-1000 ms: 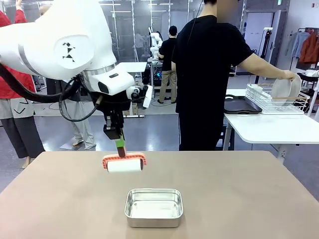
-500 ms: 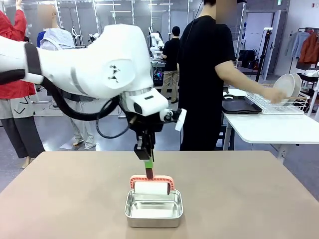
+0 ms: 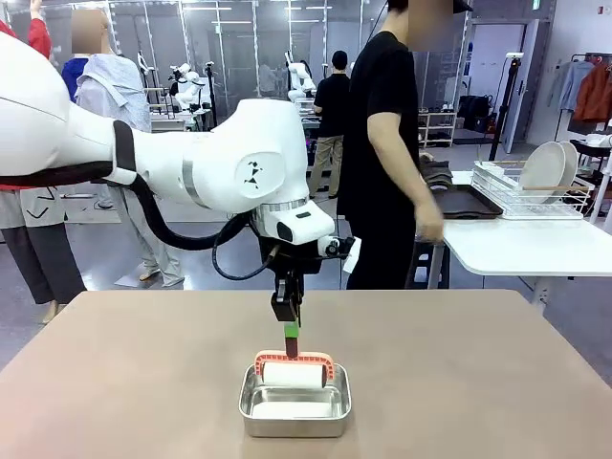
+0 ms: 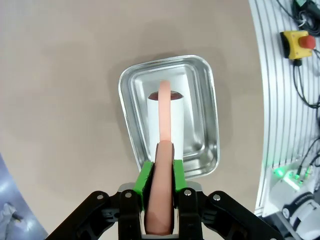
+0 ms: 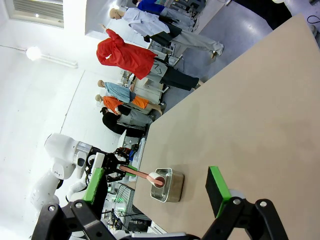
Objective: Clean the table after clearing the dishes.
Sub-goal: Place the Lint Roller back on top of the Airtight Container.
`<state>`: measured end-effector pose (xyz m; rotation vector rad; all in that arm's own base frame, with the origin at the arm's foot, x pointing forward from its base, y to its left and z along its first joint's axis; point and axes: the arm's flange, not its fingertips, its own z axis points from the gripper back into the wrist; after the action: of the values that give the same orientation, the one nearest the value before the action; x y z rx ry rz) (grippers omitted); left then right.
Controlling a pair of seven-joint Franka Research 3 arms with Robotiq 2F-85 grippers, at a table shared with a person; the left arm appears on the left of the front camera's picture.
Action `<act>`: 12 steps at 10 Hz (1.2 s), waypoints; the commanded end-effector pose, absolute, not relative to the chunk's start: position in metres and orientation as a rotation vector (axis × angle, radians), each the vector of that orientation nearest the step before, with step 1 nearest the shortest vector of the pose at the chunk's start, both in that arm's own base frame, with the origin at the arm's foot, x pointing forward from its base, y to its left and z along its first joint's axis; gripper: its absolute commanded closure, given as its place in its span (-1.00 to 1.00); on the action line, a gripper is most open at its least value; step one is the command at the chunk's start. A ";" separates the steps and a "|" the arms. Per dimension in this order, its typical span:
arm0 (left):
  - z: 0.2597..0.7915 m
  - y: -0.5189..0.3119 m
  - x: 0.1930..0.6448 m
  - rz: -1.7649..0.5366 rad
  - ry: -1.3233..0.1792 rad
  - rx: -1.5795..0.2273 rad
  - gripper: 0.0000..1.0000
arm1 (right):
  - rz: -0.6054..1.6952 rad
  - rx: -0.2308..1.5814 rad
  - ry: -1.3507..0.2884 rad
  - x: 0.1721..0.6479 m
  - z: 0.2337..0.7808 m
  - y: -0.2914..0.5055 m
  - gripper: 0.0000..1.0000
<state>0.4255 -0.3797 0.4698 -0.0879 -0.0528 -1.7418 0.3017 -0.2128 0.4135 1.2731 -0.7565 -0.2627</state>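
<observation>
Since a second ago the left arm has swung from the counter's left-middle toward the robot's side, and the roller that then hung over bare counter now hangs over the steel pan [image 3: 295,405]. Its left hand [image 3: 291,335] is clenched on the lint roller [image 3: 294,371], green pads [image 4: 145,178] pressed to either side of the salmon-pink handle, which points straight down. From the front, the roller shows a white cylinder in an orange-pink frame, hanging over the far half of the pan. Looking down from the left wrist, the handle hides only a middle strip of the white roll, and the pan's shiny floor and rounded corners show around it. On the right wrist, the right hand [image 5: 155,195] is released, its two green-padded fingers spread wide over the beige counter [image 3: 478,382], with the pan and roller small and far off. That counter looks plain, matte and beige-brown. Behind it a person [image 3: 387,143] in black stands side-on by a white table holding a dark tray [image 3: 464,203] and a wire rack [image 3: 526,196] with white plates [image 3: 543,167] upright in it.
</observation>
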 end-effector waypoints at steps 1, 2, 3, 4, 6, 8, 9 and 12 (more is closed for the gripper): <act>0.460 -0.390 0.436 -1.745 -0.017 -0.082 0.56 | -0.251 1.277 -0.759 0.300 0.415 -0.213 -1.00; 0.453 -0.391 0.441 -1.743 -0.019 -0.101 0.56 | -0.251 1.277 -0.759 0.300 0.415 -0.213 -1.00; 0.446 -0.392 0.445 -1.737 -0.010 -0.107 0.56 | -0.251 1.277 -0.759 0.300 0.415 -0.213 -1.00; 0.438 -0.393 0.451 -1.732 0.010 -0.098 0.56 | -0.251 1.277 -0.759 0.300 0.415 -0.213 -1.00; 0.423 -0.392 0.461 -1.735 0.026 -0.122 0.56 | -0.251 1.277 -0.759 0.300 0.415 -0.213 -1.00; 0.415 -0.392 0.470 -1.719 0.064 -0.123 0.56 | -0.251 1.277 -0.759 0.300 0.415 -0.213 -1.00; 0.412 -0.393 0.473 -1.710 0.075 -0.127 0.56 | -0.251 1.277 -0.759 0.300 0.415 -0.213 -1.00; 0.415 -0.390 0.476 -1.687 0.065 -0.147 -0.10 | -0.251 1.277 -0.759 0.300 0.415 -0.213 -1.00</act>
<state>0.4755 -0.3926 0.4153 -0.1583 0.0502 -1.7044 0.3017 -0.2128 0.4135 1.2731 -0.7565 -0.2627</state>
